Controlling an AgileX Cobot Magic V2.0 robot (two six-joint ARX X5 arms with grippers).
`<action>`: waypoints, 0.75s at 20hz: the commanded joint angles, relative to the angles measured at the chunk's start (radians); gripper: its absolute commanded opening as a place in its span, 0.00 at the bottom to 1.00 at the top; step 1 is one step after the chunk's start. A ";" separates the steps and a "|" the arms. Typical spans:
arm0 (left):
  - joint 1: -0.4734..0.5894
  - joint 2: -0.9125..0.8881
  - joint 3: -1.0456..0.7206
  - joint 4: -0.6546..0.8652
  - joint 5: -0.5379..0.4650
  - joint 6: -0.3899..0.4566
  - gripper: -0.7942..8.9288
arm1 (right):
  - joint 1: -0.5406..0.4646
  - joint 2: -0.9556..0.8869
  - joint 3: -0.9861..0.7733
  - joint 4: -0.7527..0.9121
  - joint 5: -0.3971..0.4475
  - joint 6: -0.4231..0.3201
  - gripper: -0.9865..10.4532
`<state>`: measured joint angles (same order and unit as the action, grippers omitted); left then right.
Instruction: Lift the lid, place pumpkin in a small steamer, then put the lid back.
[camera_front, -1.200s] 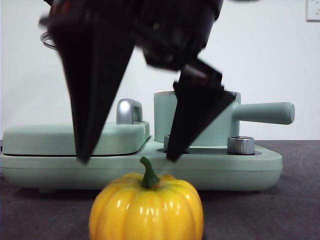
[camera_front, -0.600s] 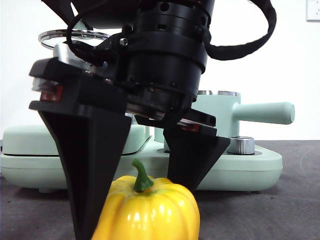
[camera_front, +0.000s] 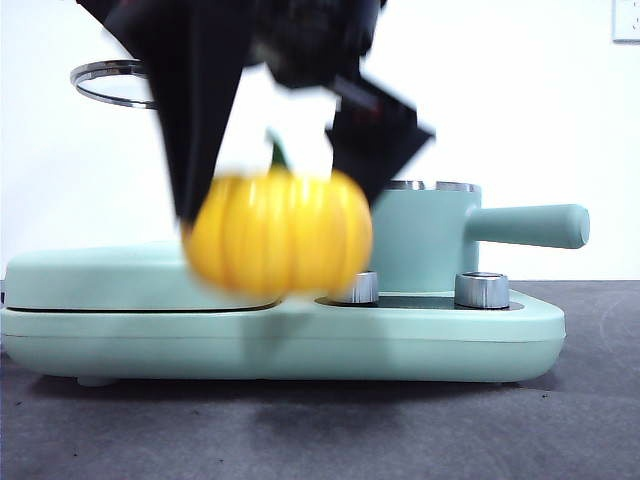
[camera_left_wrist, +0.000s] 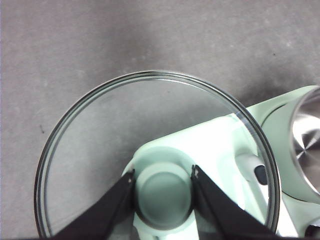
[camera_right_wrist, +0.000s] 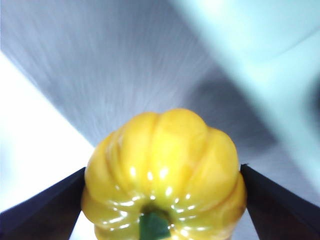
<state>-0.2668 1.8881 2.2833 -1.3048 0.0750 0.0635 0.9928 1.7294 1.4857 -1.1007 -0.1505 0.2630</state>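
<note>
The pumpkin (camera_front: 279, 235) is motion-blurred (its stem half hidden), covering the small steamer's (camera_front: 425, 238) left side

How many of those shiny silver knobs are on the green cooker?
2 show, both on the cooker's deck in front of the small steamer: one below its handle, one half behind the lifted pumpkin. That pumpkin may hide others.
</note>
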 joint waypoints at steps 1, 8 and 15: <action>0.012 -0.003 0.034 0.020 -0.001 0.000 0.09 | -0.054 0.017 0.160 -0.071 0.005 -0.050 0.41; 0.033 -0.003 0.032 0.019 -0.001 -0.001 0.09 | -0.341 0.148 0.533 -0.142 0.000 -0.124 0.41; 0.033 -0.003 0.032 0.021 -0.001 -0.002 0.09 | -0.489 0.349 0.658 -0.232 -0.005 -0.188 0.42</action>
<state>-0.2329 1.8881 2.2833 -1.3045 0.0742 0.0631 0.4938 2.0586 2.1162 -1.3315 -0.1535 0.0971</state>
